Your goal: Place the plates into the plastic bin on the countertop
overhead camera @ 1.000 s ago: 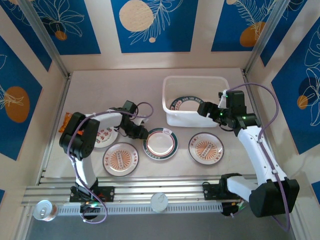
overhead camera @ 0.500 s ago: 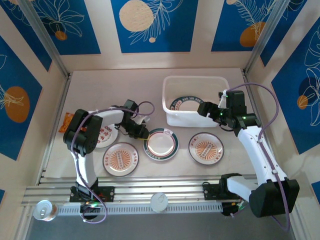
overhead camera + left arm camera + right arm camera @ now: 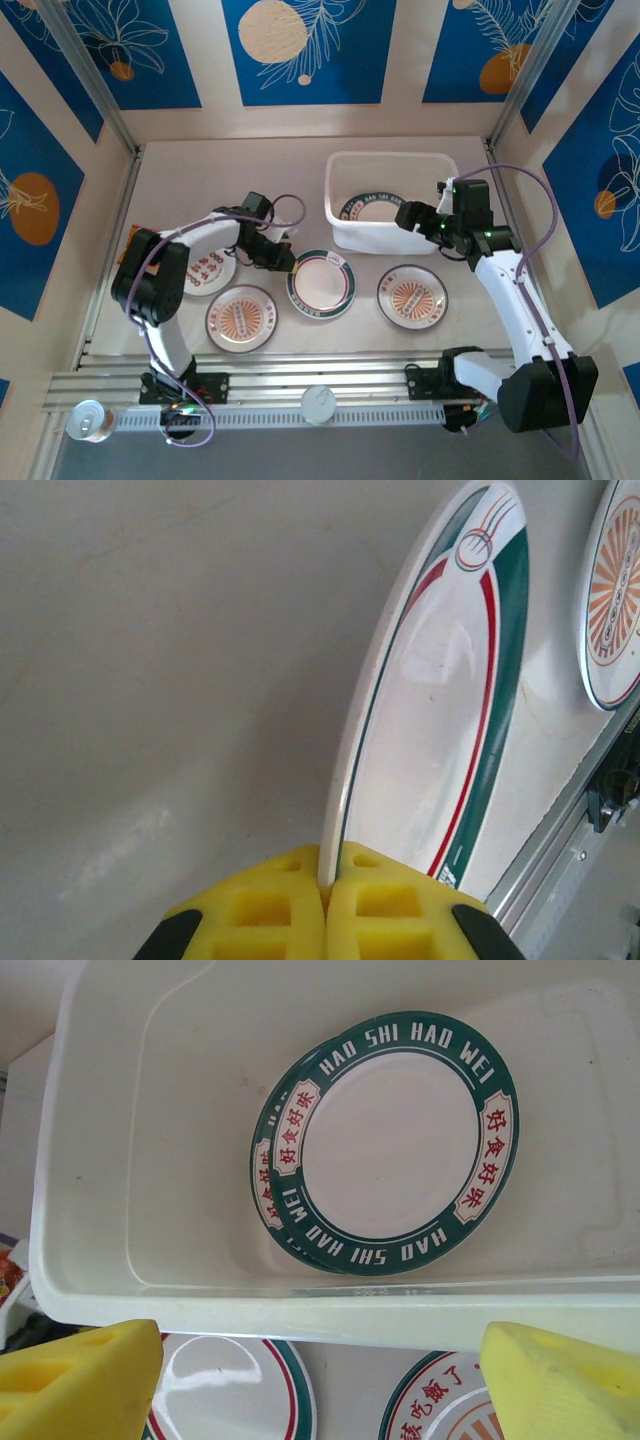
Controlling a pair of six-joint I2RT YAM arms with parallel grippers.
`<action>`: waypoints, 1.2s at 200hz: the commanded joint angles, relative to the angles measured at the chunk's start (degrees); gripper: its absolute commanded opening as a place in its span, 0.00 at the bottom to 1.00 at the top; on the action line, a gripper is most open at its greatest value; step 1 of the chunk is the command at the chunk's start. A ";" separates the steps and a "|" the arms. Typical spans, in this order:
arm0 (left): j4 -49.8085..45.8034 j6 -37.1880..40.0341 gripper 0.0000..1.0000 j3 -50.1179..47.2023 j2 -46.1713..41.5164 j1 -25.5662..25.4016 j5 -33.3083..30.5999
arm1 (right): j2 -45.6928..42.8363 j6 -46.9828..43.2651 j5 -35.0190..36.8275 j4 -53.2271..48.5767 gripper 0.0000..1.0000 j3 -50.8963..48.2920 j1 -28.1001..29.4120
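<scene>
A green-rimmed plate (image 3: 320,283) lies mid-countertop, and my left gripper (image 3: 281,259) is shut on its left rim. In the left wrist view the thin white edge of that plate (image 3: 440,710) is pinched between the yellow fingers (image 3: 260,915) of the left gripper (image 3: 325,880). Two green-rimmed plates (image 3: 390,1140) lie stacked in the plastic bin (image 3: 340,170). My right gripper (image 3: 408,216) hovers open over the bin's front right rim (image 3: 300,1305). Orange-centred plates lie at front left (image 3: 240,318) and front right (image 3: 412,296), and a white plate with red characters in its middle lies under the left arm (image 3: 205,270).
An orange snack packet (image 3: 133,243) lies by the left wall. A can (image 3: 88,420) and a round lid (image 3: 320,403) sit on the metal rail at the near edge. Cream walls border the countertop (image 3: 230,180) on three sides.
My left gripper has closed onto the rim of the green-rimmed plate, and the left arm's elbow has swung left. The right arm has stayed where it was.
</scene>
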 commanded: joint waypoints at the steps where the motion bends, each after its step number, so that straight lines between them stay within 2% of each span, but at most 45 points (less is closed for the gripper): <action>1: -3.06 -0.88 0.00 -0.91 -4.36 1.51 -1.82 | 1.70 -1.54 -1.34 1.16 0.84 1.46 -0.20; 71: -2.78 -5.00 0.00 -3.89 -16.87 10.11 -2.38 | 1.91 -1.95 -2.88 2.80 0.84 1.23 0.01; 127: -4.01 -7.17 0.00 -2.91 -24.93 16.23 -5.72 | -0.64 -0.92 -3.31 3.13 0.83 0.60 0.62; 152: -2.93 -8.73 0.00 -1.85 -27.16 19.34 -3.26 | -1.10 -0.65 -4.13 3.50 0.83 1.01 1.14; 176: -1.06 -10.83 0.00 -0.23 -27.55 20.78 0.43 | -0.39 -0.83 -8.37 4.63 0.83 1.85 1.53; 194: 2.14 -13.41 0.00 1.28 -27.27 21.10 3.92 | 0.66 -1.06 -11.11 5.55 0.81 3.44 2.20; 240: 7.87 -18.64 0.00 3.59 -28.14 20.76 8.22 | 6.49 -3.57 -15.75 4.86 0.78 11.63 6.54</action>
